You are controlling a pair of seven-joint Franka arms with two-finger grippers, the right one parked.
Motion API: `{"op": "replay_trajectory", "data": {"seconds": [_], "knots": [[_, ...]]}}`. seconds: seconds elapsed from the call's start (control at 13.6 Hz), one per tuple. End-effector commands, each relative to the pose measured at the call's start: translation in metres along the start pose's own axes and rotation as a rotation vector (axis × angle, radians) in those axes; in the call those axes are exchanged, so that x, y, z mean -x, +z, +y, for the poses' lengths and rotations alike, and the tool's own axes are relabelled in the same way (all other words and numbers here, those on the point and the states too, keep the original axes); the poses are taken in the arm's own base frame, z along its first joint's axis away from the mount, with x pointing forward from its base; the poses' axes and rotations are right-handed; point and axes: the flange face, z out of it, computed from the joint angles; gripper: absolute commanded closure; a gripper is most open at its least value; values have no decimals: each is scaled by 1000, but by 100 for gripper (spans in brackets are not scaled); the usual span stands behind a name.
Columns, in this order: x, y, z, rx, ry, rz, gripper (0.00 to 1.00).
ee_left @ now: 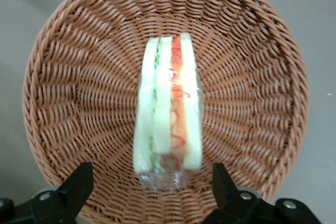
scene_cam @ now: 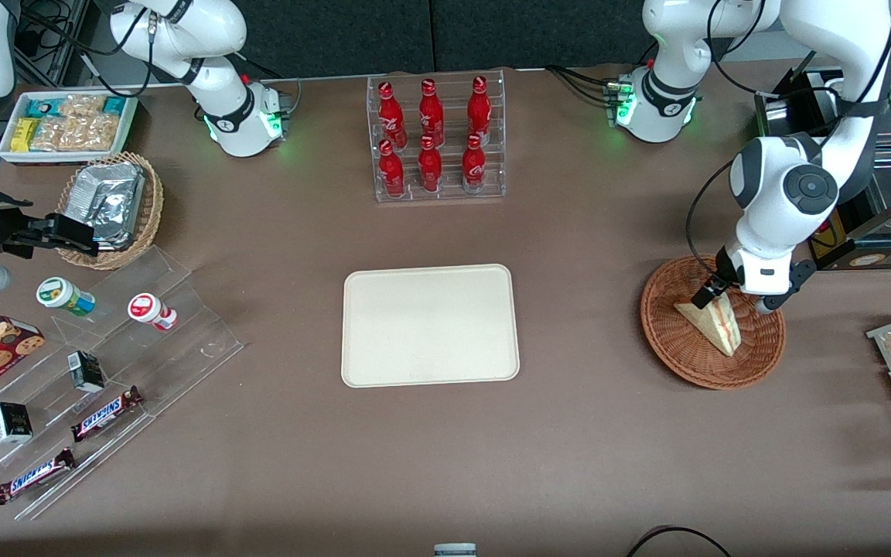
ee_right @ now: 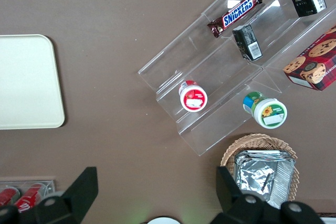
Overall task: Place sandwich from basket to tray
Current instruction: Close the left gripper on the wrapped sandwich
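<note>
Sandwich [ee_left: 168,106] lies on its side in the basket [ee_left: 252,77], cut edge up, red-orange and green layers showing, clear wrap around it. Pincer [ee_left: 152,187] hangs just above the sandwich's wide end, spread wide; fingers [ee_left: 79,182] stand clear on either side, holding nothing. Basket sits on the table [scene_cam: 608,449] toward the working arm's end. Tray [scene_cam: 430,325] mid-table, well apart from it.

The working arm is fat, round and shiny white with dark grey rings at its joints, a green light glows at its base, black cables hang along it, and its gripper [scene_cam: 733,298] has black fingers [ee_left: 77,186].
</note>
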Motion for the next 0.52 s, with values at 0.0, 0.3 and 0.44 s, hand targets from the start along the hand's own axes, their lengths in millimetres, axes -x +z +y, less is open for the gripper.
{"op": "replay_trajectory", "data": {"seconds": [0.0,0.3,0.44], "knots": [[-11,6,-7,14,31,26,0],[-12,23,-3,31,33,33,0],[-11,28,-2,34,27,30,0]]}}
